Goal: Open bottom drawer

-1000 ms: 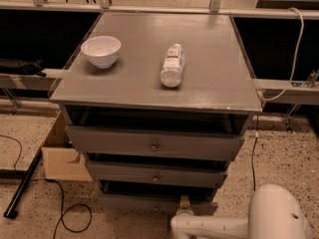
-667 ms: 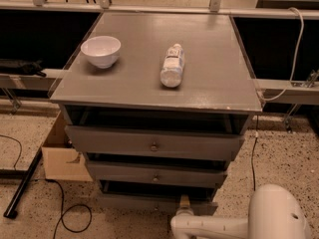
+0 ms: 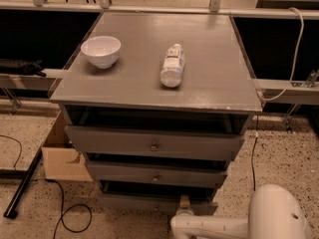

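You have the gripper (image 3: 185,203) of your white arm (image 3: 219,227) low at the right front of the short grey wooden bottom drawer (image 3: 139,201), lowest in the grey cabinet (image 3: 214,78), and you cannot tell whether it grips anything.

White glossy arm (image 3: 214,227), bulbous rounded joint (image 3: 279,215); tan gripper (image 3: 185,203) at bottom drawer (image 3: 134,201).

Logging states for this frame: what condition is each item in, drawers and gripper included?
bowl: upright on the cabinet top, seemingly empty.
bottle: lying on its side on the cabinet top.
top drawer: not pulled out.
middle drawer: not pulled out.
bottom drawer: pulled partly out.
gripper: low, right of the centre of the bottom drawer's front.
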You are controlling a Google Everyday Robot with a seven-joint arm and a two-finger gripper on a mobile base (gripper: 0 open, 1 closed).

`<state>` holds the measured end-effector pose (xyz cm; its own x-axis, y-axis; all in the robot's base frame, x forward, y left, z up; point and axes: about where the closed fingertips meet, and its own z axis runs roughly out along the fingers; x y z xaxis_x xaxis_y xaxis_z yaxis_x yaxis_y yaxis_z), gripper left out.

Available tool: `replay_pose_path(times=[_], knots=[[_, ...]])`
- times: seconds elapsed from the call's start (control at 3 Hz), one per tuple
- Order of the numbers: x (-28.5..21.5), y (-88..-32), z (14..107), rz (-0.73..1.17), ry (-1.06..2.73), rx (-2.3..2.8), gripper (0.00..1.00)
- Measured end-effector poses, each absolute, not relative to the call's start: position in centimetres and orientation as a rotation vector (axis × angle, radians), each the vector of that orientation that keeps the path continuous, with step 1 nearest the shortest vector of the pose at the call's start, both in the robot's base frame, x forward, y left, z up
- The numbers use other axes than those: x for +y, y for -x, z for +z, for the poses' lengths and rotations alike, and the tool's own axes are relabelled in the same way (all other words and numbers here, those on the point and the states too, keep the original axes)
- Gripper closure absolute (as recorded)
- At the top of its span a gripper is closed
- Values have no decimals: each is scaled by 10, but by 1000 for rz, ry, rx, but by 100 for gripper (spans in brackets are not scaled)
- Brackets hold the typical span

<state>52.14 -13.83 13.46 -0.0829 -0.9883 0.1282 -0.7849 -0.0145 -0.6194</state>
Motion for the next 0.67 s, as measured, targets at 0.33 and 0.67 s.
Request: replay_pose_path(times=[0.33,0.67], knots=[[-138,-521,135,-803,1847,1919,27],[-138,-521,135,-803,1847,1919,4]])
